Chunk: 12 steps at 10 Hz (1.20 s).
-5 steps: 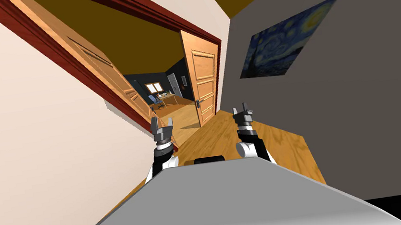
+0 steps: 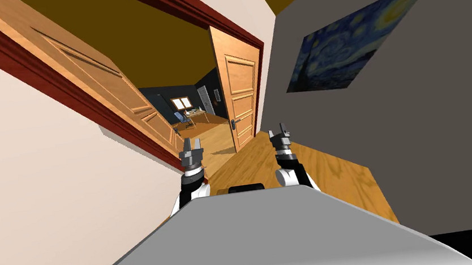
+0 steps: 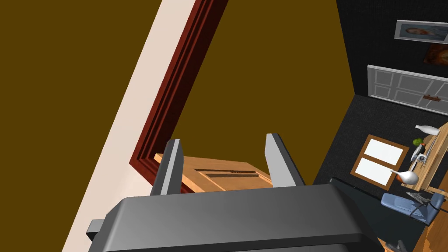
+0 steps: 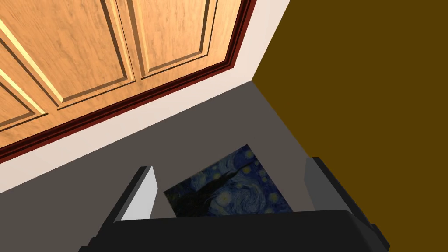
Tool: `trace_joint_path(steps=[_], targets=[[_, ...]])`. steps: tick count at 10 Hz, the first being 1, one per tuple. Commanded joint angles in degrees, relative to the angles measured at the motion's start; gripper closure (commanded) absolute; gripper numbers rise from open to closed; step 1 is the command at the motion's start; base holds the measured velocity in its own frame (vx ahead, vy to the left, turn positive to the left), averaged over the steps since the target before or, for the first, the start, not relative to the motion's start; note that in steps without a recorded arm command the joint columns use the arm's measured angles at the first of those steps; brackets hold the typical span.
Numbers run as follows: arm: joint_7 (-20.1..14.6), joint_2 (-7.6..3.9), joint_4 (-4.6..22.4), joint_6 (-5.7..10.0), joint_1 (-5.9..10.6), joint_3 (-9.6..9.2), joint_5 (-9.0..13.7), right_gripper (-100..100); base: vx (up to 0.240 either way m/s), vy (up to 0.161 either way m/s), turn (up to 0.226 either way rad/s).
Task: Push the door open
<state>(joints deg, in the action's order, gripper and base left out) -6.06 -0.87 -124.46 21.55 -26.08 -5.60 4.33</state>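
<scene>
Door: the door (image 2: 103,88) is brown wood with sunk panels. It is swung wide open and runs along my left side, next to the cream wall (image 2: 37,194).
Door from my left hand: a part of it (image 3: 223,175) shows past my left fingers.
Other door: a second wood door (image 2: 241,96) stands on the right side of the doorway. It has a small dark handle low down. Its panels (image 4: 87,57) show past my right hand.
Frame: a dark red frame (image 2: 21,70) goes round the doorway.
Left gripper: the left gripper (image 2: 191,141) is up in front of me, near the low end of the door. Its fingers (image 3: 173,166) are spread apart and hold nothing.
Right gripper: the right gripper (image 2: 281,127) is up too, near the other door. Its fingers (image 4: 144,197) are spread apart and hold nothing.
Floor: the wood floor (image 2: 256,165) goes through the doorway into a dark room with a desk and a blue chair.
Painting: a blue swirly painting (image 2: 359,37) hangs on the grey wall (image 2: 429,131) on my right.
</scene>
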Motion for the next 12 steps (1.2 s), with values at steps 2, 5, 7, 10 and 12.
trace_joint_path(steps=[2, 5, 7, 10, 12], targets=[[-1.2, -1.17, 2.6, -0.17, 0.51, -1.83, -2.2, -100, 0.214, -0.062, 0.044], [-2.5, -2.30, 5.6, -0.48, 0.85, -4.64, -5.2, -100, 0.223, -0.052, 0.037], [-3.4, -2.89, 7.5, -0.68, 1.07, -6.43, -7.2, -100, 0.236, -0.064, 0.040], [-4.8, -3.70, 10.6, -1.00, 1.42, -9.28, -10.3, -100, 0.186, -0.071, 0.040], [-5.8, -4.15, 12.7, -1.22, 1.66, -11.24, -12.4, -100, 0.201, -0.067, 0.045]])
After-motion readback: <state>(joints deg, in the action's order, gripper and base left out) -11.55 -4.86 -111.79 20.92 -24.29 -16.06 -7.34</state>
